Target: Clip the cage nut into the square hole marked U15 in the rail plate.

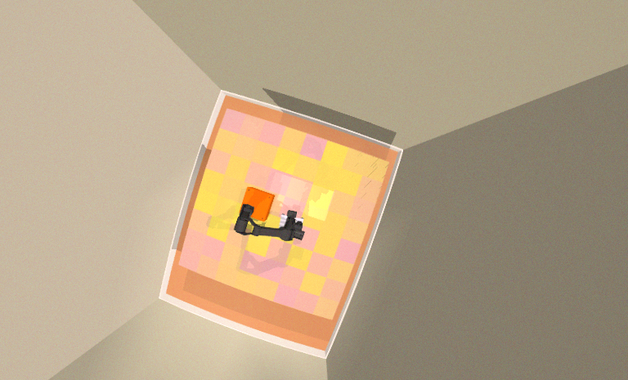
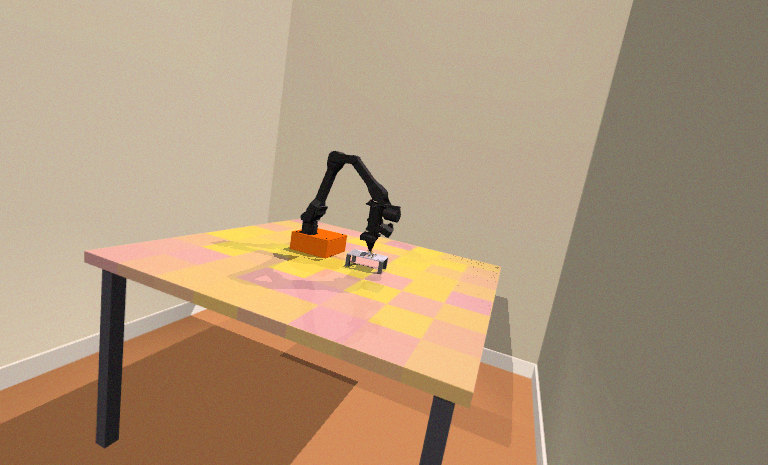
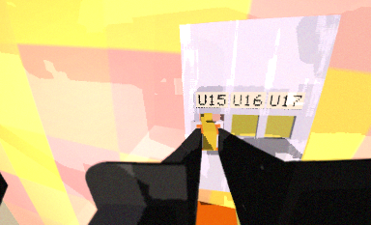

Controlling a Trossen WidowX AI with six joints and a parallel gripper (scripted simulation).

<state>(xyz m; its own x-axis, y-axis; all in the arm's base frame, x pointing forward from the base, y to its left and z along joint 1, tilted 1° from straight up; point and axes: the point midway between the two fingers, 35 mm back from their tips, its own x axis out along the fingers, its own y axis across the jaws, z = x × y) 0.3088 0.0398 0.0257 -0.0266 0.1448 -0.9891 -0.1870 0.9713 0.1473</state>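
One cage nut (image 3: 209,137) is held between the nearly closed jaws (image 2: 370,251), at the hole U15.
It looks yellow, with small orange parts at both sides; its lower part I cannot tell.

- You get bright light across the patchwork table (image 1: 338,246) (image 2: 243,279), with soft, overlapping arm shadows.
- You see the right-hand wall (image 1: 509,219) (image 2: 679,211) in dimmer shade.
- Your wrist view washes out toward white on the rail plate (image 3: 251,56).
- You have fine grain everywhere.
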